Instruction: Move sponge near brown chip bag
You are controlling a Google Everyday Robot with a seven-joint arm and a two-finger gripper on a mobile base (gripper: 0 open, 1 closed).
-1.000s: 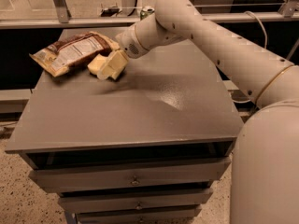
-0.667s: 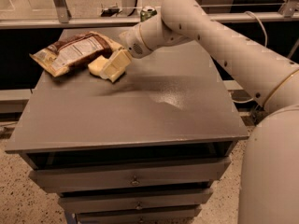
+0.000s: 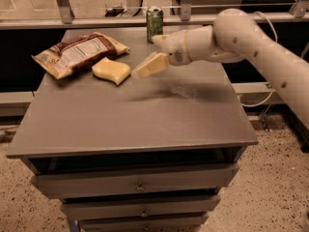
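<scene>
Open tabletop (image 3: 145, 124) beneath claw (image 3: 145, 69), sponge (image 3: 111, 70) alongside

gripper (image 3: 150, 65) just R of sponge (image 3: 111, 70), above table (image 3: 145, 124) | arm (image 3: 260, 47) cut off R edge | brown chip bag (image 3: 77, 53) label txt too small | lowest drawer (image 3: 145, 221) cut at btm | can (image 3: 154, 23) label unreadable

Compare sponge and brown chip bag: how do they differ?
The sponge is smaller than the brown chip bag. Sponge is plain pale yellow foam with wavy edges; bag is crinkled brown with a white label. Both lie flat on the table, side by side. The gripper hovers beside the sponge, on the side away from the bag.
</scene>
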